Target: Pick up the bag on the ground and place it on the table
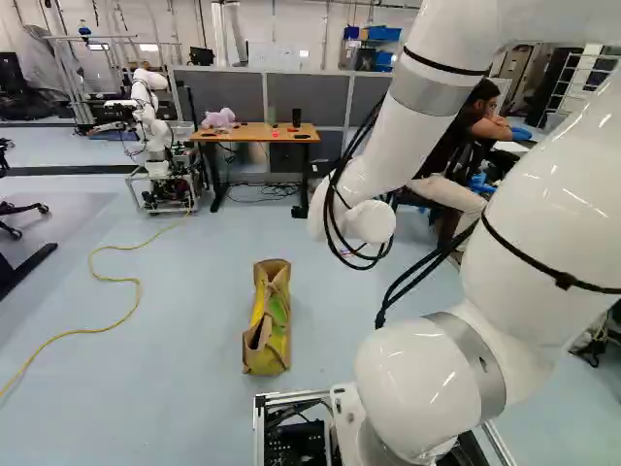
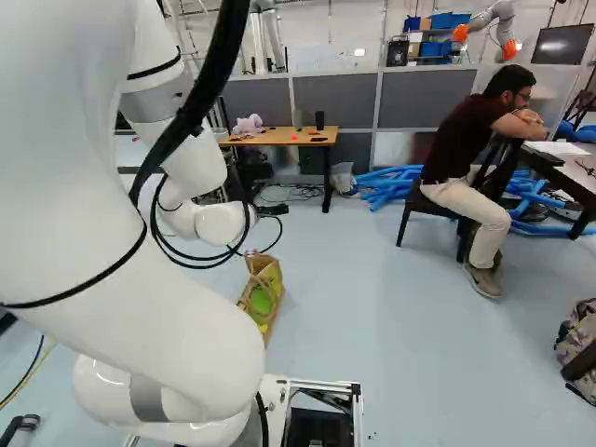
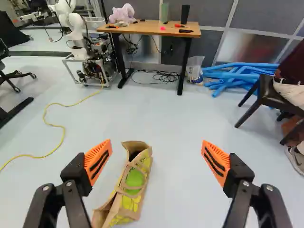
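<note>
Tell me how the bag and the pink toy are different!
The bag is yellow and brown with green on it; the toy is pink. The bag is on the floor, but the toy sits up on the table. The bag has handles; the toy shows none. Same for both: neither is held by the gripper.

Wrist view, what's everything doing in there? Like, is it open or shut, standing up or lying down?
Pincer: open, gripping nothing
Bag: on the floor, handles showing
Table: standing, with things on top
Purple toy: sitting on the table
Yellow cable: lying on the floor, bendy
Blue tubes: heaped on the floor
Other robot: standing on its frame
</note>
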